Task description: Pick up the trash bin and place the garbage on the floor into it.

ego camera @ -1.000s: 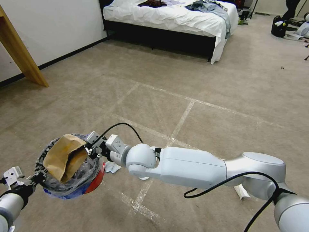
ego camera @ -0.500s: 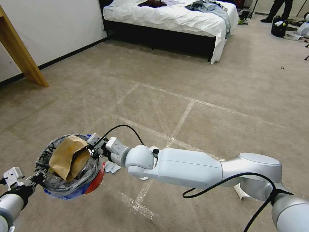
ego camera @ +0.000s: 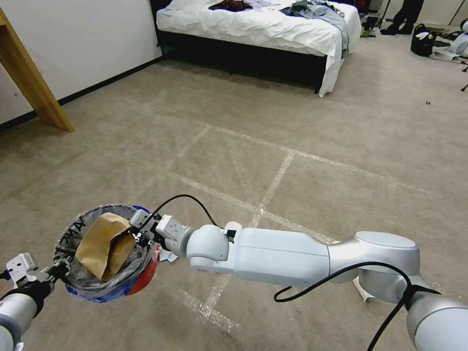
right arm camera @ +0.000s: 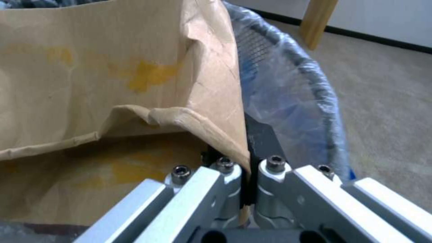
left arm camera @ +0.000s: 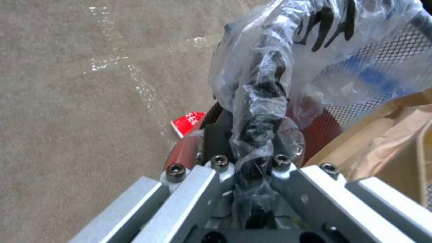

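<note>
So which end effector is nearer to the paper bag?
Right. The right end effector is shut on the paper bag over the bin; the left end effector clamps the bin's rim, beside the bag.

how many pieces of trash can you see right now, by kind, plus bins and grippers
brown paper bag: 1, in the trash bin, right gripper shut on it
red wrapper: 1, on the floor
pale scraps: 2
trash bin: 1, held by left gripper
grippers: 2
total: 7
</note>
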You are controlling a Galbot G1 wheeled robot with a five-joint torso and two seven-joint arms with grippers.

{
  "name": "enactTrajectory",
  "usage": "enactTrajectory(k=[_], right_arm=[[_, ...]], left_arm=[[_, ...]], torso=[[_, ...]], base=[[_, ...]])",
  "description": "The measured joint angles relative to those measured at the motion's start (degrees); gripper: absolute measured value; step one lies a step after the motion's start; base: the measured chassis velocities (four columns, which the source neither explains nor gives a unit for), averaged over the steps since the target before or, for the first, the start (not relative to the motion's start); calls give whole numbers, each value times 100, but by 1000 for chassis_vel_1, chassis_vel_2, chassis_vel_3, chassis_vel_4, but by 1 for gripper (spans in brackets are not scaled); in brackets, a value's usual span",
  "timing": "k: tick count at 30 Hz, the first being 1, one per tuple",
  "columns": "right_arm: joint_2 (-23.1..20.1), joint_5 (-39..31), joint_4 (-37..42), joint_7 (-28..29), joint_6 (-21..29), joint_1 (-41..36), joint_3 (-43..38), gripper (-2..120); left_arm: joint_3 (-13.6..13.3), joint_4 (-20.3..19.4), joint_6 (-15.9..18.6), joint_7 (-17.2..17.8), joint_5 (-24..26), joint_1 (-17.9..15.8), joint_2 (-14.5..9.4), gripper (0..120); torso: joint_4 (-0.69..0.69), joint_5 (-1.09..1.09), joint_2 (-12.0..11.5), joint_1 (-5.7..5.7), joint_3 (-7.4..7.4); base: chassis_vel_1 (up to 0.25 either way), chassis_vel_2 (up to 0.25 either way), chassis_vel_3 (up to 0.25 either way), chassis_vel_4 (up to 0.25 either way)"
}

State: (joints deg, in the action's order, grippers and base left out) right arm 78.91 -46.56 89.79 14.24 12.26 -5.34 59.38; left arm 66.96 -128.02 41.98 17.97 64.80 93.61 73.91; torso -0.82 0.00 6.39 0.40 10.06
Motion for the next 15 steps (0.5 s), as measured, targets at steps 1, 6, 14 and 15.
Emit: enactTrajectory(k=[1, 6, 14, 15], right_arm=[[19, 30, -26, 2, -2, -1, 22, 0], [63, 64, -69, 14, -3, -12, 58, 0], [140, 193, -152, 67, -8, -46, 123, 0], [140, 193, -152, 67, -8, -46, 123, 0]], left_arm=[[-2, 6, -1, -3, -8, 0, 7, 0], [-4, 28, -8, -33, -29, 5, 25, 0], [-6, 31, -12, -55, -36, 14, 31, 0], [-6, 31, -12, -55, -36, 14, 31, 0]], torso=[[0, 0, 0, 0, 0], [0, 0, 0, 0, 0], [0, 0, 0, 0, 0], [0, 0, 0, 0, 0]], base=[[0, 0, 0, 0], [0, 0, 0, 0], [0, 0, 0, 0], [0, 0, 0, 0]])
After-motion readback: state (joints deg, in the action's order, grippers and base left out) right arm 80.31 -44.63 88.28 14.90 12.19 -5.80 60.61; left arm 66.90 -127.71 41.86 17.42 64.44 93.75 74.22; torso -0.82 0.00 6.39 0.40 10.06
